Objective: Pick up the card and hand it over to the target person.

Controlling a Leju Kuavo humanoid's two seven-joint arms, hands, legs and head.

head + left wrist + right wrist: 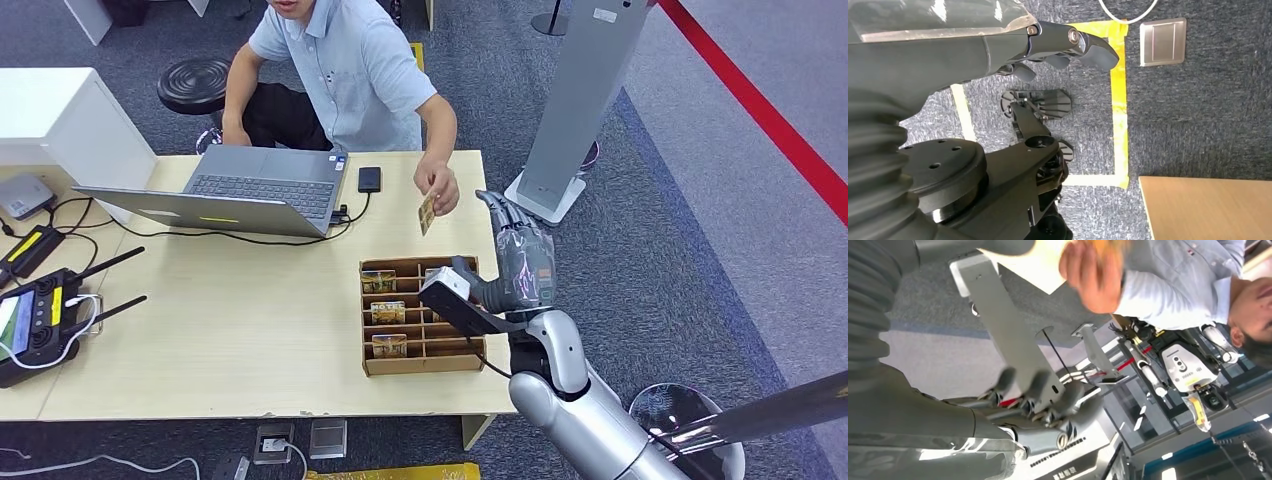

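The card (427,212) was in the person's hand (441,190), held over the table (250,330) just beyond the far edge of the cardboard tray (420,363). The right hand (517,250) stood raised just past the tray's far right corner, fingers apart, holding nothing, close to the card but not touching it. The left hand (1058,47) hung over carpet beside the table's corner, fingers loosely extended, empty

Pale matt wood-look surface (250,330), smooth; brown cardboard tray (420,362) on it. The right hand (520,255) gleams under glossy clear plastic, silver metal arm (580,400) shining. Rough grey carpet (650,250), soft cloth shirt (350,70).
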